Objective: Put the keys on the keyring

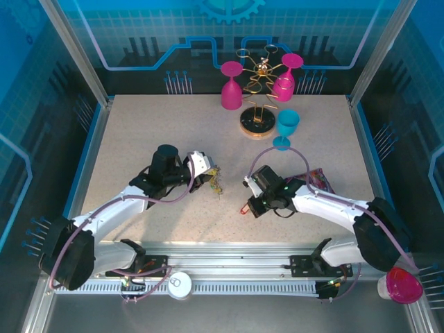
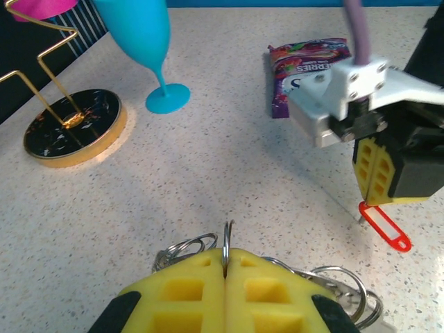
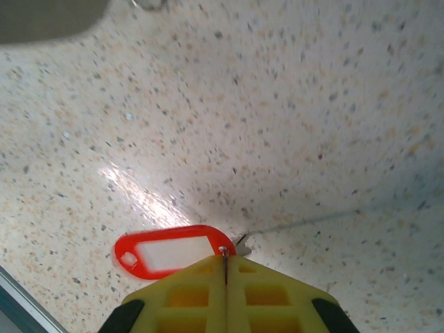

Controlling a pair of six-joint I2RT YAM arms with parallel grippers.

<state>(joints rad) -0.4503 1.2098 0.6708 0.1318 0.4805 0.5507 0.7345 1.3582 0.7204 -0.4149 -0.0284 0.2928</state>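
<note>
My left gripper (image 2: 225, 251) is shut on the keyring (image 2: 226, 237), a thin metal ring standing edge-on between the yellow pads. More metal rings (image 2: 338, 280) hang around them. From above, the left gripper (image 1: 210, 179) holds this bunch (image 1: 218, 182) just over the table's middle. My right gripper (image 3: 227, 258) is shut on the small metal loop of a red-tagged key (image 3: 166, 251), whose tag lies low over the table. In the top view the right gripper (image 1: 248, 203) and red key (image 1: 244, 209) are a short way right of the left gripper. The left wrist view has the red key (image 2: 386, 226) under the right gripper's pads (image 2: 378, 173).
A gold rack on a round base (image 1: 258, 123) stands at the back with two pink goblets (image 1: 231, 87). A blue goblet (image 1: 286, 128) stands in front of it. A purple packet (image 1: 320, 179) lies beside the right arm. A pink cup (image 1: 403, 285) sits off the table at bottom right.
</note>
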